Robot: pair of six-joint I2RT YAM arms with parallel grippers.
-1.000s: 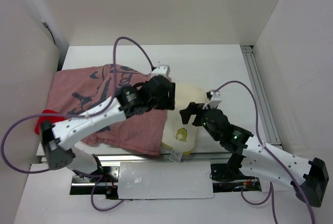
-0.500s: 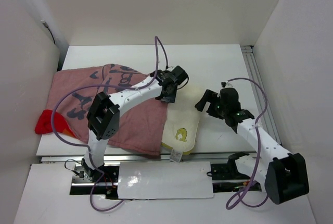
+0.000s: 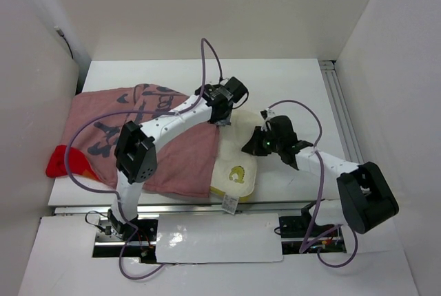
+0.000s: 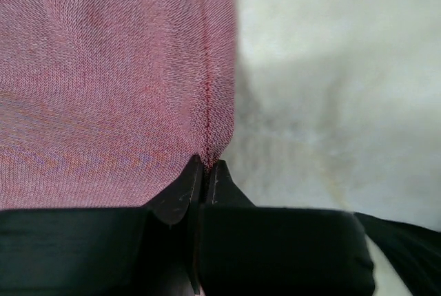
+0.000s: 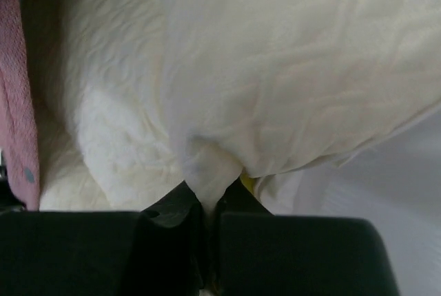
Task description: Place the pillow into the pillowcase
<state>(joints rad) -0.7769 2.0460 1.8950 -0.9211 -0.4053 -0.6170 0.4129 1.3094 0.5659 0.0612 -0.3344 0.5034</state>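
Observation:
The faded pinkish-red pillowcase point(image 3: 138, 138) lies spread on the left of the table, its right edge over the cream-white pillow point(image 3: 238, 155). The pillow's yellow emblem point(image 3: 238, 174) and white tag point(image 3: 229, 204) show near the front edge. My left gripper point(image 3: 222, 118) is shut on the pillowcase's stitched hem point(image 4: 207, 103) where it meets the pillow point(image 4: 331, 89). From the right, my right gripper point(image 3: 258, 146) is shut on a pinched fold of the pillow point(image 5: 210, 172). A strip of pillowcase point(image 5: 17, 103) shows at the left of the right wrist view.
White walls enclose the table on three sides. A bright red part of the pillowcase point(image 3: 65, 162) hangs at the front left edge. A metal rail point(image 3: 341, 117) runs along the right side. Cables loop above both arms.
Both grippers have shut: the left on the pillowcase hem, the right on the pillow's right edge after moving down to reach it. The pillow's right side has bunched up.

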